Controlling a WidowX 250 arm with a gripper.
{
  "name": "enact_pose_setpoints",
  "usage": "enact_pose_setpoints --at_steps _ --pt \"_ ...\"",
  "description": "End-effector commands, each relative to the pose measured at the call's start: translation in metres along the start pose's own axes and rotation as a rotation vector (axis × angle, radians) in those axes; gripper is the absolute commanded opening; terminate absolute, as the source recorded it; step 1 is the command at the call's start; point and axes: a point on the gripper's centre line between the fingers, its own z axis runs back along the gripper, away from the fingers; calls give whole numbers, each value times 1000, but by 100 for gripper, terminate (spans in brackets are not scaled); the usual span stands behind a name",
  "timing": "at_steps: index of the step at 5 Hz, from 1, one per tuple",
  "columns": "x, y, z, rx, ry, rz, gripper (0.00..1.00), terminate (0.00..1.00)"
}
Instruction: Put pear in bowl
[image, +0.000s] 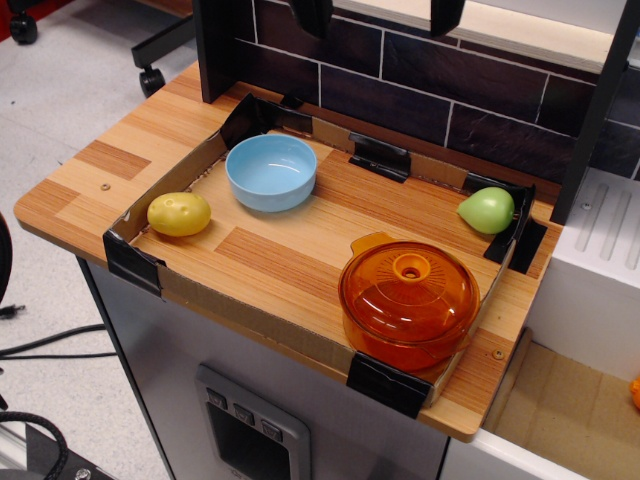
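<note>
The small light-green plastic pear (487, 209) sits tucked in the tray's far right corner, well apart from the empty pale-blue round bowl (271, 171); the gripper's at the top edge of view, open and empty.

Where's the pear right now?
The pear lies in the tray's far right corner in the camera view, beyond the orange pot and well right of the blue bowl.
</note>
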Motion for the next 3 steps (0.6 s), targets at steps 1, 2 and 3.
enact_pose_setpoints --at_steps 1,2,3 --pt "0 0 0 0 0 0 100 0" --pt "-2 -27 13 -87 -22 255 100 0" --pt "11 -45 6 -75 -85 498 100 0"
